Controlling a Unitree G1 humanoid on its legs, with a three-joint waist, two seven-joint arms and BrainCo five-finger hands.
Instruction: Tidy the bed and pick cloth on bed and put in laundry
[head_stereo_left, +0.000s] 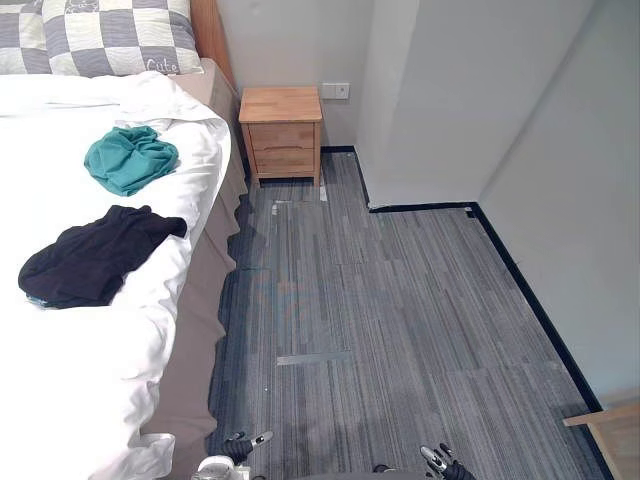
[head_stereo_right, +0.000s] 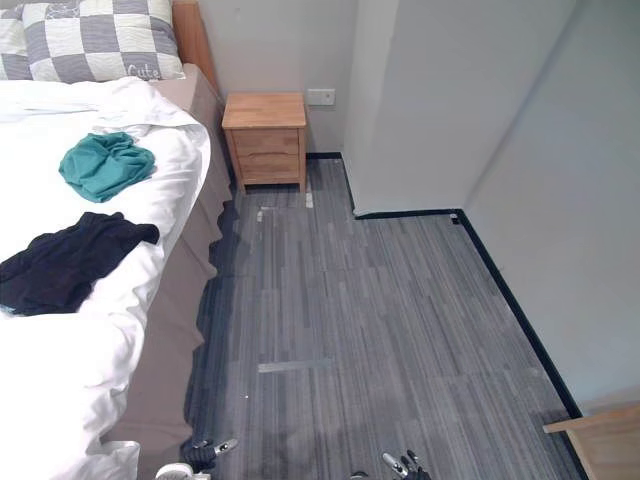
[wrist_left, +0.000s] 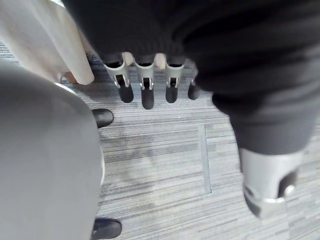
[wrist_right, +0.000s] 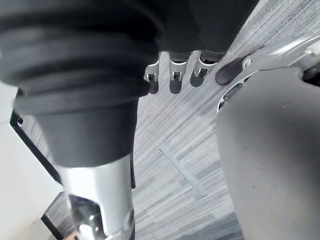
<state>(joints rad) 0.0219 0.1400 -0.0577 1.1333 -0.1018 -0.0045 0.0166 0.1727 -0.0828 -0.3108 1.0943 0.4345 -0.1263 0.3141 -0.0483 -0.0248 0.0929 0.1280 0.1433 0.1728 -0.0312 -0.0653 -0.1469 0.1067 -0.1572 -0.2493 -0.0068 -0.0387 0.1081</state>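
A crumpled teal cloth (head_stereo_left: 130, 160) and a rumpled black garment (head_stereo_left: 95, 258) lie apart on the white-quilted bed (head_stereo_left: 60, 380) as the left hand (wrist_left: 147, 92) and right hand (wrist_right: 174, 77) hang over the grey striped floor (head_stereo_left: 400, 300), fingers straight and empty; stepping closer, then gathering the nearer black garment whole, looks wisest

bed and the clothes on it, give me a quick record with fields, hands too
teal cloth: crumpled on the bed, toward the pillows
black cloth: crumpled on the bed, nearer the robot
nightstand: wooden, on the floor beside the bed's head
left hand: open, empty, over the floor
right hand: open, empty, over the floor
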